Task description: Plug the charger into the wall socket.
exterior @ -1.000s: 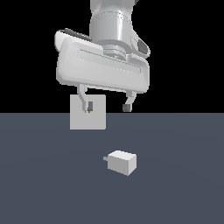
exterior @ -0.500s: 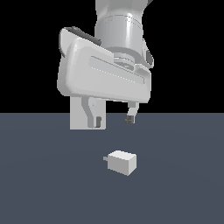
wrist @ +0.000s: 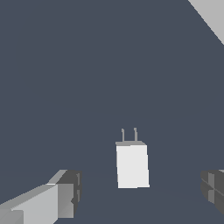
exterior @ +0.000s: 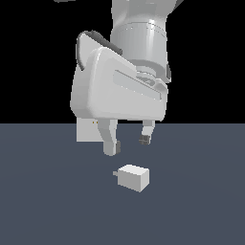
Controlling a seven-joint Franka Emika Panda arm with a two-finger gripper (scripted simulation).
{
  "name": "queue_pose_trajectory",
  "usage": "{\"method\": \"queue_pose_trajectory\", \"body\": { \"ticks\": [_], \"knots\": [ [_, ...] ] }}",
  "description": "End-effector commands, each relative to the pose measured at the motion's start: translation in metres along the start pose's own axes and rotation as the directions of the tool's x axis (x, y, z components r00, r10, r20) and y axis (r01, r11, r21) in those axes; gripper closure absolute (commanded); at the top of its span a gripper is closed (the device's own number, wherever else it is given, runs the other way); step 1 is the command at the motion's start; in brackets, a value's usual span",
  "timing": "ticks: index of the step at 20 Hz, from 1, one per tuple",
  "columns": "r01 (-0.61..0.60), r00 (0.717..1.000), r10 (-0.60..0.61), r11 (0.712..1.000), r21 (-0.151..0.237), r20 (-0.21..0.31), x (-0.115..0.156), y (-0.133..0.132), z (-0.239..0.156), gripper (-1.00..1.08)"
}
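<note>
While the arm hangs over the dark slate floor (exterior: 201,210), you see the gripper (exterior: 128,143) poised above the charger (exterior: 133,177) with its two fingers spread apart and nothing between them. In the exterior view, the nearer finger (exterior: 110,141) reaches lower and ends just above and to that view's left of the charger; the farther finger (exterior: 146,132) sits higher, with a dark pad at its tip. Neither finger touches the charger.

The charger is a small white boxy block lying flat on the floor. Its short grey prongs (exterior: 115,173) project from the end that faces the exterior view's left. In the wrist view you see the same block (wrist: 131,166) between the two fingertips, one fingertip (wrist: 65,194) at one edge of the frame and the other only partly inside the opposite edge. The two prongs (wrist: 129,134) point away from the gripper line, across the floor. The block lies somewhat nearer one fingertip than the other, and clear floor shows on both sides of it.

The wall socket (exterior: 88,130) stands upright behind the gripper, on the exterior view's left. You see only part of the pale plate, because the large white gripper body (exterior: 119,86) covers its upper portion. The socket stands well apart from the charger. A pale corner (wrist: 210,15) shows at the edge of the wrist view; you cannot tell with certainty what it is.
</note>
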State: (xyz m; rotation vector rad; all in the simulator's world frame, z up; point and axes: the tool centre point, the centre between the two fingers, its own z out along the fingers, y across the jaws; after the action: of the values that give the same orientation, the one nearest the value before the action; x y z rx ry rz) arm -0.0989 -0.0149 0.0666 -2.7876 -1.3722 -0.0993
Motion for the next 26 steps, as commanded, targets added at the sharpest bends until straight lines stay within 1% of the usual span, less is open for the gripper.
{"method": "queue_pose_trajectory", "body": {
  "ticks": [1,11,21,26],
  "knots": [
    [0.021,1.000,-0.021,1.000,0.000,-0.002,-0.002,0.000,0.002,-0.92],
    [0.032,0.999,-0.032,0.999,0.001,-0.003,-0.004,0.000,0.008,-0.92],
    [0.037,0.999,-0.037,0.999,0.001,-0.003,-0.007,-0.001,0.046,-0.92],
    [0.037,0.999,-0.037,0.999,0.001,-0.003,-0.008,0.000,0.054,-0.92]
  ]
}}
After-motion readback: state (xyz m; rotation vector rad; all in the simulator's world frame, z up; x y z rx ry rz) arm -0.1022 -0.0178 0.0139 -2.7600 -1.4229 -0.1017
